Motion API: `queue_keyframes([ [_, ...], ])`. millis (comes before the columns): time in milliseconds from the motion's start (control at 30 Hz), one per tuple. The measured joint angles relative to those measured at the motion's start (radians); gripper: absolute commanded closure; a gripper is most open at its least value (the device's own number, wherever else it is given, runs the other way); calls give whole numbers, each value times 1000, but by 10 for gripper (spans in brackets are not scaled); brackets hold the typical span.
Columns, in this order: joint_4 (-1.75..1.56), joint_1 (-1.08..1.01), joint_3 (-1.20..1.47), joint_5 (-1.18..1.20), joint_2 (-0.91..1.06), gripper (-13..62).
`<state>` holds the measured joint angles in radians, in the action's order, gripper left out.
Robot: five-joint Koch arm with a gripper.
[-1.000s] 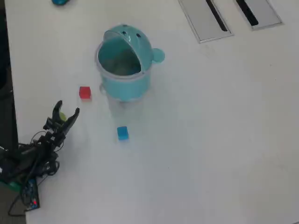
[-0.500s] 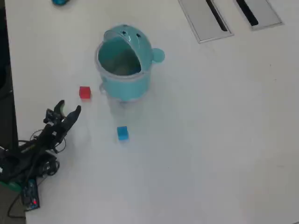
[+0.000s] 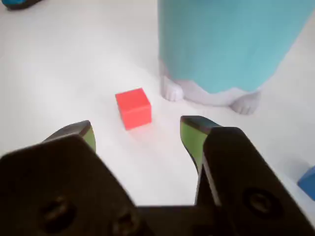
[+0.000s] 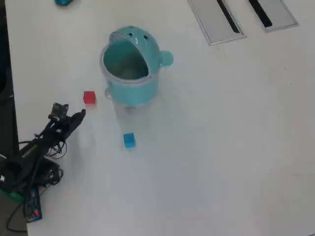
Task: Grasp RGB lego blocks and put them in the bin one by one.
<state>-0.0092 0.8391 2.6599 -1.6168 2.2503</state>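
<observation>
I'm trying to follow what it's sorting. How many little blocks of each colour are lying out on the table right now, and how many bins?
Red block: 1
Blue block: 1
Yellow-green blocks: 0 in view on the table
Teal bin: 1, lid flipped open
Total: 2 blocks and 1 bin, 3 things. The gripper has its jaws open, pointed at the red block.

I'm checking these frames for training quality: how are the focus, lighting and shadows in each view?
Wrist view: the small red plastic block is fairly sharp, while the black gripper up close is soft; lighting is bright and the white table looks washed out, with faint shadows. Overhead view: even, diffuse light, only a pale shadow below the teal round plastic bin; the picture is slightly soft overall.
</observation>
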Motion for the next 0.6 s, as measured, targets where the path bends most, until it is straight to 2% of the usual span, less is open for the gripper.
queue_keyframes([
  [467,140,140,-336,-38,-302,183],
  [600,141,152,-347,-49,-385,182],
])
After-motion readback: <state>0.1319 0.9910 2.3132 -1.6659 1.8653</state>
